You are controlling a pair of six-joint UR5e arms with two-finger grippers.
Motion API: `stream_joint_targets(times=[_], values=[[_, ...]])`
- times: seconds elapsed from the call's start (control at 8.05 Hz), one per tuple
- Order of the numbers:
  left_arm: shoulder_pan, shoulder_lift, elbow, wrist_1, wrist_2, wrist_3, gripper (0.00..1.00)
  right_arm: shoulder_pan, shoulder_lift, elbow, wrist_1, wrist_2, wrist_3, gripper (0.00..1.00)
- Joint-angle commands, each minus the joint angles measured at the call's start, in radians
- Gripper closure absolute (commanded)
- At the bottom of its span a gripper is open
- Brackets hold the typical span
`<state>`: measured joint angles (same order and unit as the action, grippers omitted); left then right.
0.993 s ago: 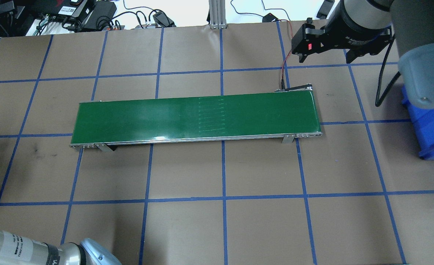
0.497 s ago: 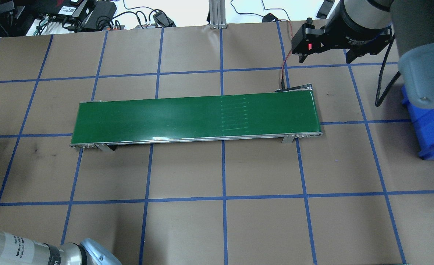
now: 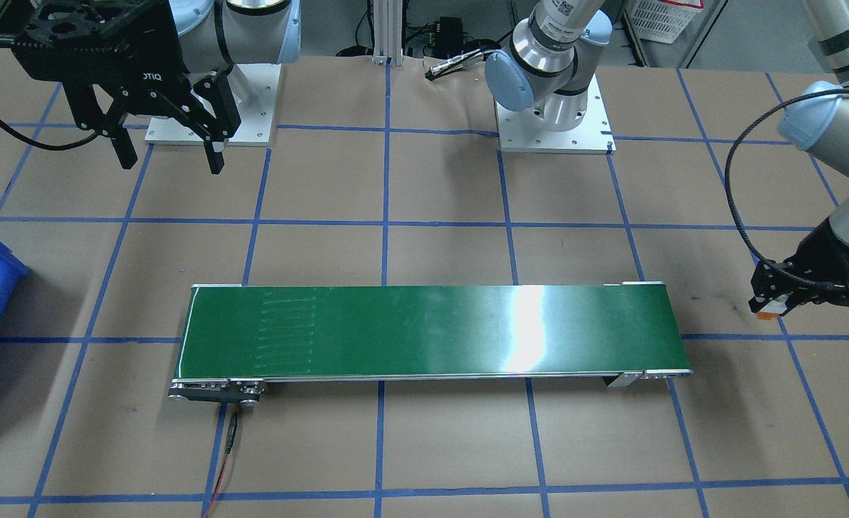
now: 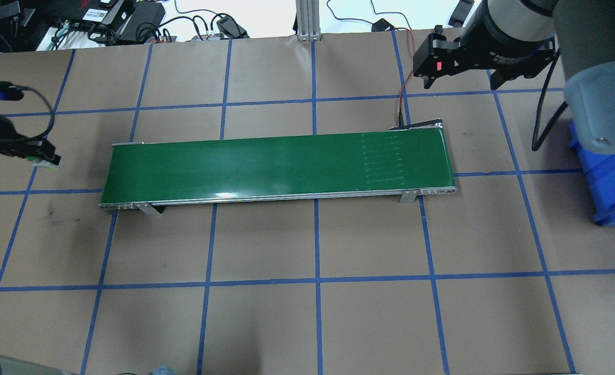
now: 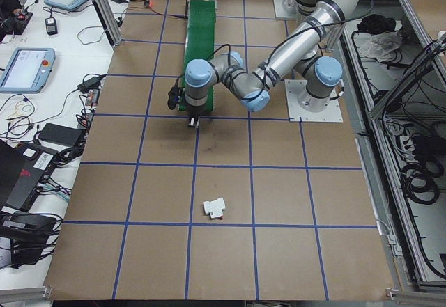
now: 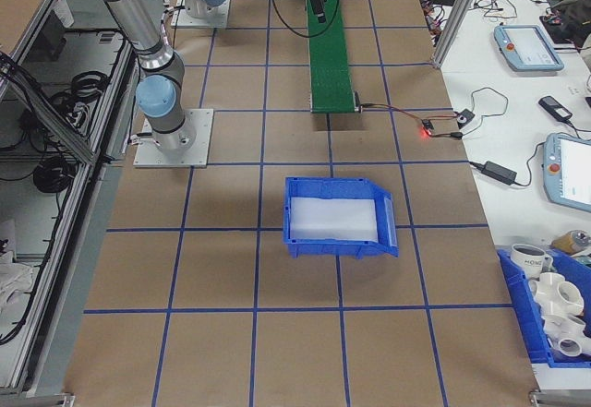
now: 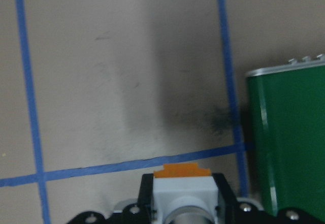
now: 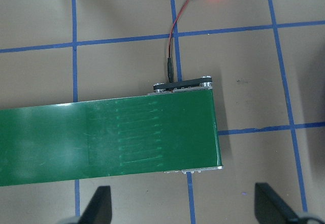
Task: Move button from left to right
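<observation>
Left gripper (image 4: 44,156) moved beside belt (image 4: 276,166), fingers clamping button (image 7: 183,193), orange base forward; right gripper (image 3: 165,155) fingers spread, empty.

Glossy green belt (image 4: 276,166), matt table (image 4: 318,323)

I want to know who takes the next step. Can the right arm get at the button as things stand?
Probably not. The button sits clamped in the left tool past the conveyor belt's far end, while the right tool hangs open above the opposite end. The belt itself is bare, so nothing blocks a handoff along it.
</observation>
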<state>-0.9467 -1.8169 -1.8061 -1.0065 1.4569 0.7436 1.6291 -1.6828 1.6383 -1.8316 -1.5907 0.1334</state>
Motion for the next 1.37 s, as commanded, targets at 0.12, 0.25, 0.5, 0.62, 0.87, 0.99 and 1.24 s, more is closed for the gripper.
stream_joint_targets(times=[0.12, 0.25, 0.5, 0.62, 0.87, 0.99, 1.24], values=[[-0.329, 0.048, -0.013, -0.004, 0.011, -0.312, 0.79, 0.000, 0.000, 0.000, 0.000, 0.000, 0.000, 0.00], [-0.333, 0.045, -0.013, -0.012, 0.011, -0.309, 0.79, 0.000, 0.000, 0.000, 0.000, 0.000, 0.000, 0.00], [-0.334, 0.028, -0.076, -0.015, 0.022, -0.309, 0.75, 0.000, 0.000, 0.000, 0.000, 0.000, 0.000, 0.00], [-0.336, 0.028, -0.120, -0.009, 0.107, -0.316, 0.75, 0.000, 0.000, 0.000, 0.000, 0.000, 0.000, 0.00], [-0.336, 0.025, -0.130, -0.004, 0.119, -0.319, 0.75, 0.000, 0.000, 0.000, 0.000, 0.000, 0.000, 0.00], [-0.336, 0.025, -0.127, -0.003, 0.112, -0.313, 0.75, 0.000, 0.000, 0.000, 0.000, 0.000, 0.000, 0.00], [-0.346, 0.037, -0.124, -0.027, 0.109, -0.173, 0.75, 0.000, -0.002, -0.002, -0.002, -0.003, 0.000, 0.00]])
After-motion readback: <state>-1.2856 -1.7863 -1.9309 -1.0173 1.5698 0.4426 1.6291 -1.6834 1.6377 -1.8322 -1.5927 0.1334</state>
